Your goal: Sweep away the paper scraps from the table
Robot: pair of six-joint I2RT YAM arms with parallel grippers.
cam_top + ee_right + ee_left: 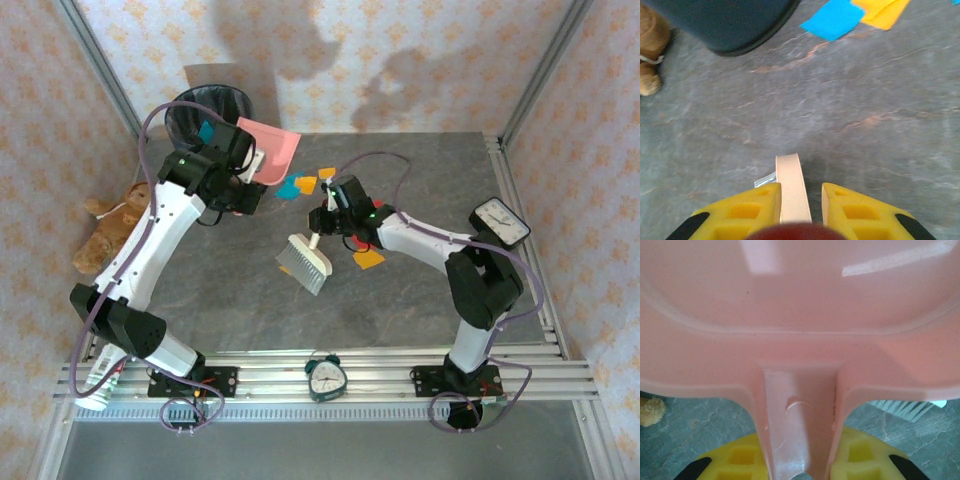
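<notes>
A black bin stands at the far left corner of the grey desk, and a brown teddy bear lies at the left edge, nearer than the bin. A white-faced clock sits by the right rail. A green alarm clock stands on the near rail between the two bases, and a bottle lies at the near left corner.

The paper scraps, teal and yellow-orange, cluster at the far middle of the desk, just right of the pink dustpan. Another orange piece lies nearer, just beside the right arm. The dustpan stands between the bin and the cluster.

The left arm reaches from its near-left base toward the far side, its wrist just beside the bin. The left arm's jaws are clamped on the dustpan's handle, with yellow fingers on either side of it.

The right arm folds at the elbow on the right and stretches its forearm left to the desk's middle. The right arm's jaws grip the pale handle of a brush, whose white bristles point near and left. Whether the bristles touch the desk cannot be told.
</notes>
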